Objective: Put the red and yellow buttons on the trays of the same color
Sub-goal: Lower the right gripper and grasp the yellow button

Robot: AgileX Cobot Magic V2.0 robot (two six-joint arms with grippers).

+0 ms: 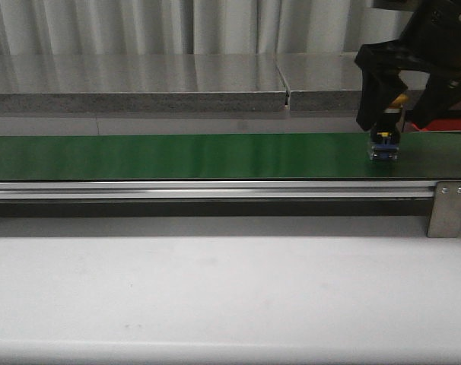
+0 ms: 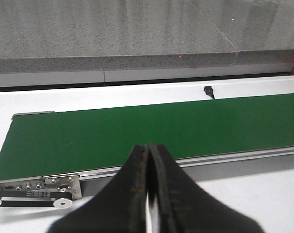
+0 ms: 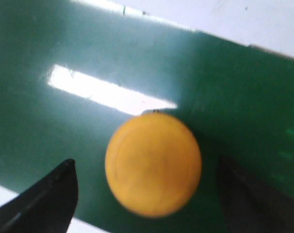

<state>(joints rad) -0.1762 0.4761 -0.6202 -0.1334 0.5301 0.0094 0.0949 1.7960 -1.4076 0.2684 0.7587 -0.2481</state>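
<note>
Starting nearest the camera, the pale tabletop (image 1: 215, 296) lies bare in the front view, and past it runs the metal rail of the green conveyor belt (image 1: 177, 156). On the belt near its right end stands the yellow button (image 1: 384, 144), on a blue and clear base. The right gripper (image 1: 386, 114) hangs over it with its fingers spread to either side; the right wrist view shows the yellow cap (image 3: 153, 163) centred between the two fingertips, neither touching it. The left gripper (image 2: 149, 189) is held back in front of the belt, fingers pressed together and holding nothing. Beyond the belt, a sliver of red (image 1: 443, 125) shows behind the right arm, part of a tray. A red button already sits on the red tray, so I judge the task half done: the yellow button is about to be grasped, and the red button is partly in sight at the right edge
</note>
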